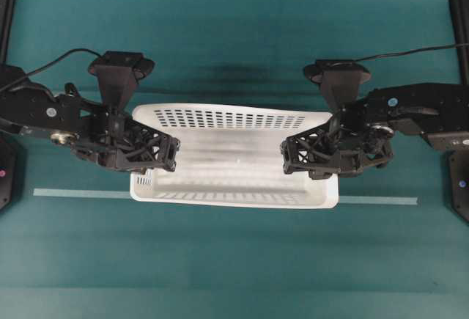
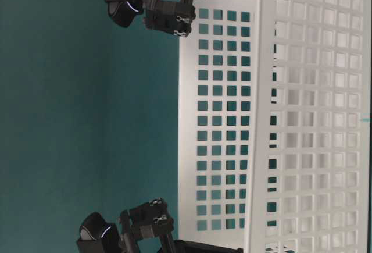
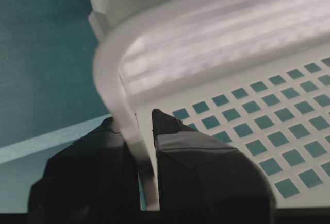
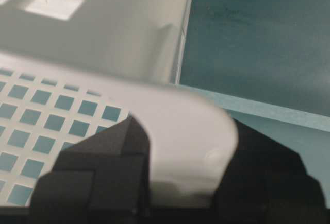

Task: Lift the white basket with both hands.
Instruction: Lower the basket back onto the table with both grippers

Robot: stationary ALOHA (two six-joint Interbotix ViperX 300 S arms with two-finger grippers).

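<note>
White basket (image 1: 234, 159) mid-table on teal cloth (image 1: 234, 260), near wall by pale tape strip (image 1: 377, 200). Left gripper (image 3: 139, 147) pinching left end rim, one finger each side of wall. Right gripper (image 4: 180, 177) clamped over right end rim. Basket possibly tilted; overhead unclear.

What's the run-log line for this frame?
stage: grasp | left gripper: shut on white basket rim | right gripper: shut on opposite rim | jaws: straddling each end wall | lift height: cannot tell
</note>
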